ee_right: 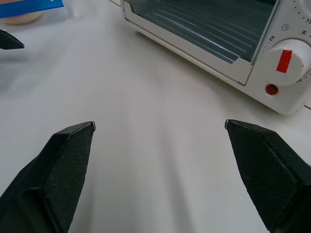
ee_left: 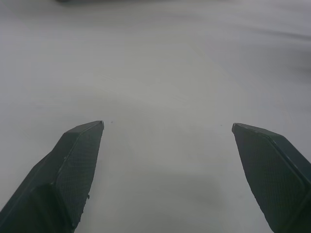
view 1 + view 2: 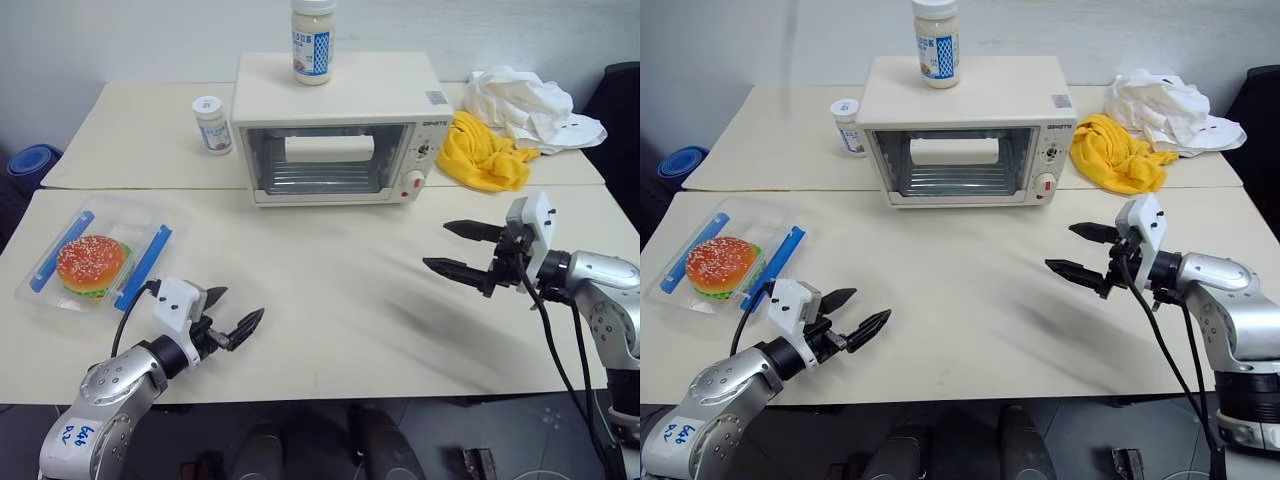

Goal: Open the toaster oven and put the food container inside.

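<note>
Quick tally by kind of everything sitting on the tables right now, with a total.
Toaster oven: 1, door shut
Food container with burger: 1
White-lidded jars: 2, one on the oven top, one beside the oven
Cloths: 2, one yellow, one white
Total: 6

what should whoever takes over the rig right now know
Left gripper: open, empty, over the table's near edge, just right of the container.
Right gripper: open, empty, above the table in front of the oven's right end.
Oven: at the back, door shut, a jar on top.
Container: front left, burger inside, untouched.
Done: nothing yet.
Left: open the door, pick up the container, place it inside.
</note>
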Robot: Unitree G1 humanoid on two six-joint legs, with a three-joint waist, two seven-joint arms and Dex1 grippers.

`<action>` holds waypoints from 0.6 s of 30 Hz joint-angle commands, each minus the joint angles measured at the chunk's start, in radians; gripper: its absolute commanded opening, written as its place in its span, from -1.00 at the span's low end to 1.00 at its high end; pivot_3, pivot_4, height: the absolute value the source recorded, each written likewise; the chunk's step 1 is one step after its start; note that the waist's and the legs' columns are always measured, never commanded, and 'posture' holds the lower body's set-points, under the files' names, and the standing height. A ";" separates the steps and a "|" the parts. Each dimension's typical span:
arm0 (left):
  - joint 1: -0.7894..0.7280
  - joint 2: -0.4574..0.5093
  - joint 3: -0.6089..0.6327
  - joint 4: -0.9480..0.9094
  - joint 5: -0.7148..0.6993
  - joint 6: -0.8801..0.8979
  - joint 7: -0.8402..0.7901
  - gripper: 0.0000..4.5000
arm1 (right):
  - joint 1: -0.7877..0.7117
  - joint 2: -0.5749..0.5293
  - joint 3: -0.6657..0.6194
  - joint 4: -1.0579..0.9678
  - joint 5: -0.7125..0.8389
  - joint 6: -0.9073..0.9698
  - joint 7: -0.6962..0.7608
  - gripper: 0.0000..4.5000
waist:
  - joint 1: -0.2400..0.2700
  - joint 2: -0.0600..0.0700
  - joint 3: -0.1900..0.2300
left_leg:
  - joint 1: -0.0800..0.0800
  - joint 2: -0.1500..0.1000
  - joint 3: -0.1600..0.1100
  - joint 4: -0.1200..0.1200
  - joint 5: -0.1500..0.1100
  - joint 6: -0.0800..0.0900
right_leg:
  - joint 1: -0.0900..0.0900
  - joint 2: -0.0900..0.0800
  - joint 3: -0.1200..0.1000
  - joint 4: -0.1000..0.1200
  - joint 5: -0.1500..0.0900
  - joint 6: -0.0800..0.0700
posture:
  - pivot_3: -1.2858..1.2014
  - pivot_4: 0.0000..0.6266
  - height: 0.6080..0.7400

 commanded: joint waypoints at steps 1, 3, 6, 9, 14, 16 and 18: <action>0.020 -0.002 0.007 -0.045 0.000 -0.020 0.005 1.00 | -0.001 0.002 -0.016 -0.013 0.002 -0.022 0.000 0.99 | 0.000 0.000 0.000 | 0.000 0.000 0.000 0.000 0.000 0.000 | 0.000 0.000 0.000 0.000 0.000 0.000 | 0.03 -0.52 1.00; 0.013 -0.023 0.022 -0.047 -0.026 0.000 0.027 1.00 | -0.001 0.008 -0.012 -0.019 0.005 -0.021 -0.006 0.99 | 0.000 0.000 0.000 | 0.000 0.000 0.000 0.000 0.000 0.000 | 0.000 0.000 0.000 0.000 0.000 0.000 | 0.03 -0.52 1.00; 0.004 -0.028 0.038 -0.049 -0.041 0.018 0.041 1.00 | 0.004 0.014 -0.008 -0.031 0.008 -0.016 -0.013 0.99 | 0.000 0.000 0.000 | 0.000 0.000 0.000 0.000 0.000 0.000 | 0.000 0.000 0.000 0.000 0.000 0.000 | 0.03 -0.52 1.00; -0.008 -0.025 0.056 -0.042 -0.046 0.028 0.054 1.00 | 0.012 0.016 -0.006 -0.042 0.017 -0.005 -0.017 0.99 | 0.000 0.000 0.000 | 0.000 0.000 0.000 0.000 0.000 0.000 | 0.000 0.000 0.000 0.000 0.000 0.000 | 0.03 -0.52 1.00; -0.030 -0.027 0.086 -0.048 -0.103 0.037 0.038 1.00 | 0.014 0.019 -0.003 -0.058 0.035 0.028 -0.027 0.99 | 0.000 0.000 0.000 | 0.000 0.000 0.000 0.000 0.000 0.000 | 0.000 0.000 0.000 0.000 0.000 0.000 | 0.03 -0.52 1.00; -0.049 -0.020 0.085 -0.048 -0.109 0.052 0.051 1.00 | 0.002 0.025 -0.001 -0.064 0.047 0.045 -0.035 0.99 | 0.000 0.000 0.000 | 0.000 0.000 0.000 0.000 0.000 0.000 | 0.000 0.000 0.000 0.000 0.000 0.000 | 0.03 -0.52 1.00; -0.079 -0.010 0.091 -0.047 -0.138 0.069 0.046 1.00 | -0.029 0.041 0.002 -0.065 0.058 0.060 -0.051 0.99 | -0.001 0.000 0.000 | 0.000 0.000 0.000 0.000 0.000 0.000 | 0.000 0.000 0.000 0.000 0.000 0.000 | 0.03 -0.52 1.00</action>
